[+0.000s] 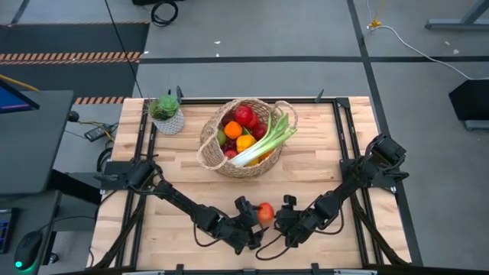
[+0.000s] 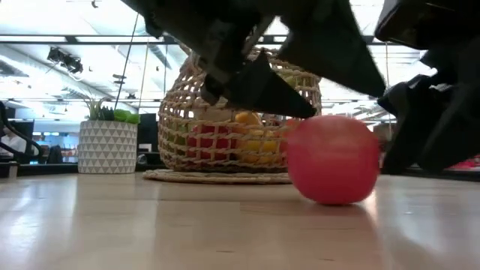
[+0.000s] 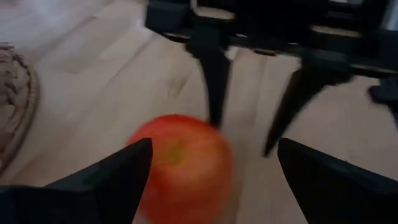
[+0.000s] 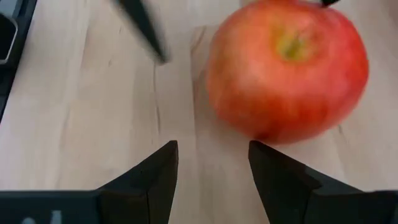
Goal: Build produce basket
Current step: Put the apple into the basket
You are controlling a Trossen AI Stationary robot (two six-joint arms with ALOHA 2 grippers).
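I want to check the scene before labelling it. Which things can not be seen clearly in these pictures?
- Produce at the basket bottom: high view, covered by the upper fruits and the leek.
- Left gripper contact with the apple: left wrist view blurred; high view too small.
- Basket in low view: top hidden behind the arms.
- Right gripper: open, apple outside it.

One basket, one potted plant and two arms. One apple lies loose on the table. One leek sticks out of the basket.

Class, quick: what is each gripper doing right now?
Left gripper: open, around the red apple, not closed on it.
Right gripper: open, empty, beside the apple.
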